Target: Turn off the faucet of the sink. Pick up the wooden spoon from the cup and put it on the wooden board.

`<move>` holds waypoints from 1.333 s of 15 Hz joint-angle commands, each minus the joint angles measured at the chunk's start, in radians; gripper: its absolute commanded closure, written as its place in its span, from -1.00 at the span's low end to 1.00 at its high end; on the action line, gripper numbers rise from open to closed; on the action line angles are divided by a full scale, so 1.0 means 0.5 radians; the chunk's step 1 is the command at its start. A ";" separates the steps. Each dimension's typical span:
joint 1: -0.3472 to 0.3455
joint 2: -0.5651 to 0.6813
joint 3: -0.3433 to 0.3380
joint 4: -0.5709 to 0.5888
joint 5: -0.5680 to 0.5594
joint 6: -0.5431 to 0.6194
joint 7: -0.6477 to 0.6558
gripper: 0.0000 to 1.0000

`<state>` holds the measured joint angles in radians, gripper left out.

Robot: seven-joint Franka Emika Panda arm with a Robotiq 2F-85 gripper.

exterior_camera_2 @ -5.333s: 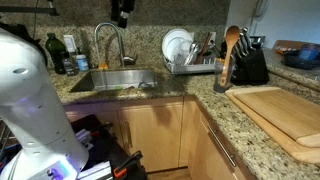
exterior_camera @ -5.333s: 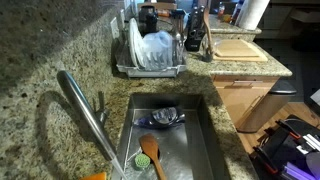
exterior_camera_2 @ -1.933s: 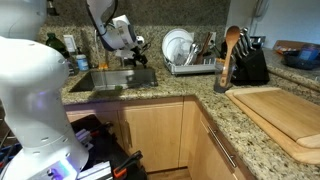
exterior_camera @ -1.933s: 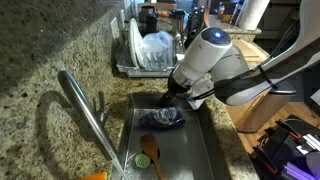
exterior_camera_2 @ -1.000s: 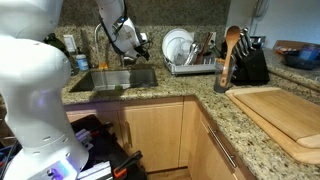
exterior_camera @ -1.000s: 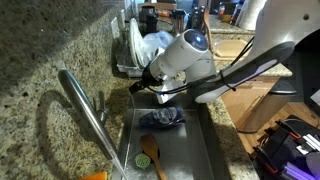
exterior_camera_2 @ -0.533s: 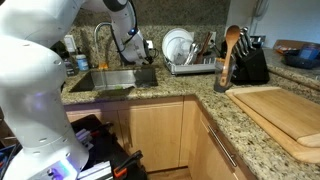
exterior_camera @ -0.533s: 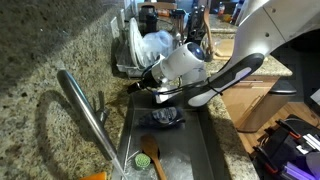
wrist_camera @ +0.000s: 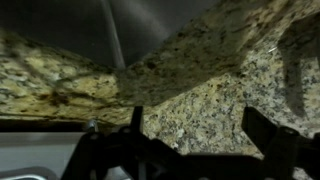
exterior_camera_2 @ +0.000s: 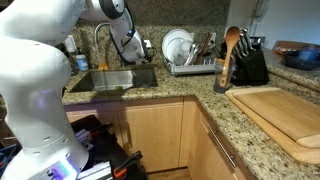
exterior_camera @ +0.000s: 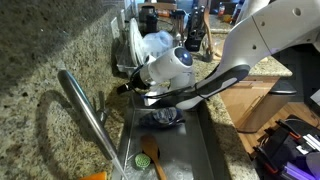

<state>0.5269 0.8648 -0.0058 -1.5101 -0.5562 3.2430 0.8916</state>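
Observation:
The steel faucet slants over the sink, its slim lever at the base. My gripper hangs over the sink's edge, near the dish rack and short of the lever. It also shows in an exterior view beside the faucet. In the wrist view the gripper stands open over speckled granite with nothing between its fingers. The wooden spoon stands in the cup. The wooden board lies on the counter, also seen in an exterior view.
A dish rack with plates stands behind the sink. An orange-brown spoon with a green utensil and a dark bottle lie in the basin. A knife block stands next to the cup. Bottles stand beyond the faucet.
My arm has swung across the sink toward the faucet side and come lower. The gripper has stayed open and empty.

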 commanded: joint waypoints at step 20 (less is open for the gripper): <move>-0.173 0.191 0.547 0.405 0.361 -0.096 -0.573 -1.00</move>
<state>0.4403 0.9602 0.2679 -1.3074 -0.3761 3.1955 0.6056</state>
